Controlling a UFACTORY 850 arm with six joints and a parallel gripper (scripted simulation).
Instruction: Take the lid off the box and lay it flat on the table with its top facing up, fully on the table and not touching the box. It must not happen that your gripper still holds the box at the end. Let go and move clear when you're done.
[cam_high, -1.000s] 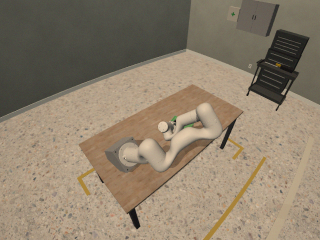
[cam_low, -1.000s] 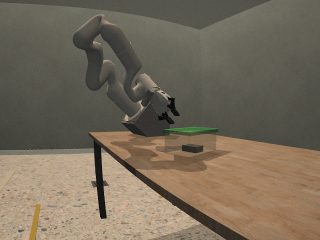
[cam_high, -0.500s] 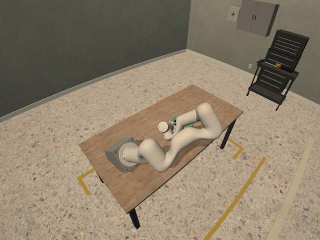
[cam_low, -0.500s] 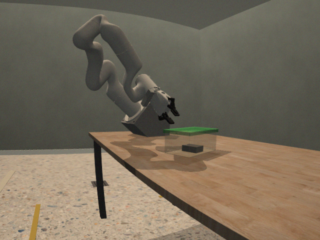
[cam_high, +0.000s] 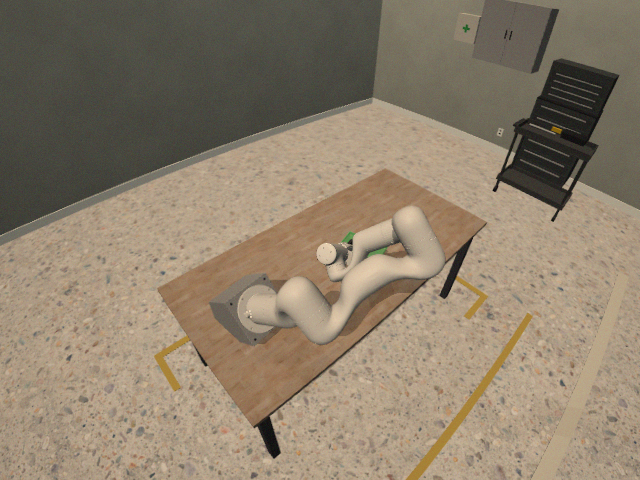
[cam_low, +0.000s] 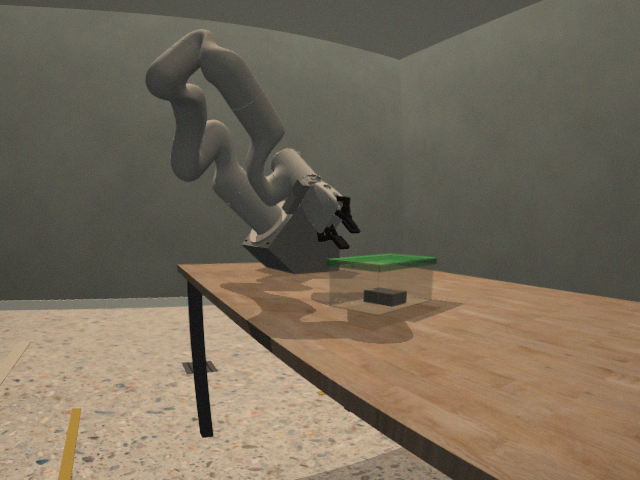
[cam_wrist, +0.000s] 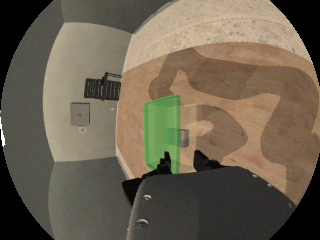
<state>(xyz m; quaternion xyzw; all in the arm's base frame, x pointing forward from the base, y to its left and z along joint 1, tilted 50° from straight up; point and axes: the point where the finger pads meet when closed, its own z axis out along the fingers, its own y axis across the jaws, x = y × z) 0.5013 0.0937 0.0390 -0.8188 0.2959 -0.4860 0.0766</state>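
Observation:
A clear box (cam_low: 346, 284) (cam_wrist: 190, 116) stands upright on the wooden table (cam_high: 289, 240) (cam_low: 516, 356) (cam_wrist: 230, 62). The green lid (cam_high: 378, 252) (cam_low: 382, 259) (cam_wrist: 161, 125) lies level on top of the box, covering it. A dark block (cam_low: 385, 297) (cam_wrist: 184, 138) shows inside the box through its wall. My gripper (cam_low: 349, 239) (cam_wrist: 181, 159) is partly open and empty. It is tilted down toward the box, with its fingertips a little above and to the robot-base side of the lid, apart from it. In the top view the arm hides the fingers and much of the lid.
The arm's grey base block (cam_high: 227, 304) (cam_low: 310, 242) stands at one end of the table. The arm's bent links (cam_high: 385, 268) reach over the table beside the box. A dark tool rack (cam_high: 550, 134) (cam_wrist: 102, 89) stands on the floor well beyond the table.

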